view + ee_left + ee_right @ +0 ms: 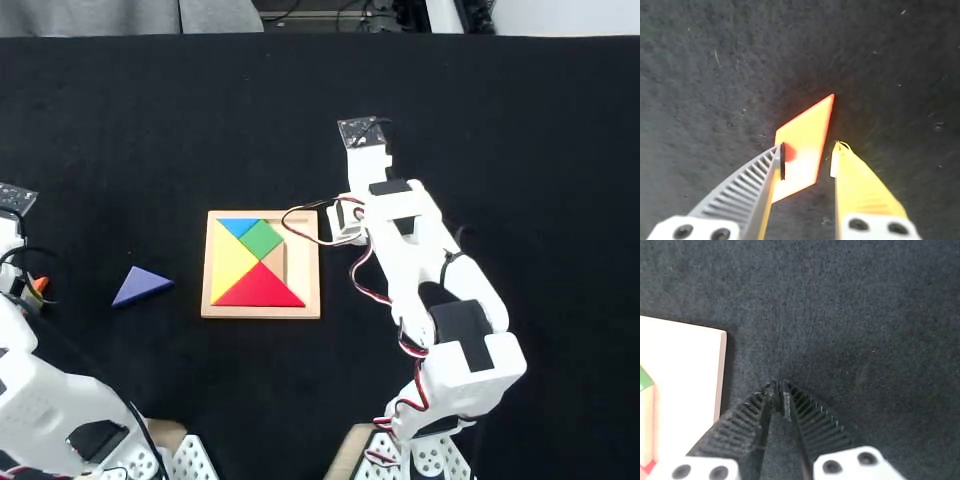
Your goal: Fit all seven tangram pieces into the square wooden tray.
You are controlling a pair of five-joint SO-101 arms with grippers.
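The square wooden tray (311, 262) lies mid-table and holds a blue triangle (238, 227), a green square (262, 240), a yellow triangle (232, 266) and a red triangle (260, 288); bare wood shows along its right side. A purple triangle (141, 285) lies on the mat to the tray's left. At the far left, an orange parallelogram (807, 135) lies under my left gripper (808, 160), which is open with its fingers straddling the piece. My right gripper (778, 390) is shut on nothing, low over the mat just beside the tray's right edge (722, 370).
Black cloth covers the whole table. The right arm's white body (440, 300) stretches from the front edge toward the tray. The left arm's base (50, 420) fills the front left corner. The mat behind the tray is open.
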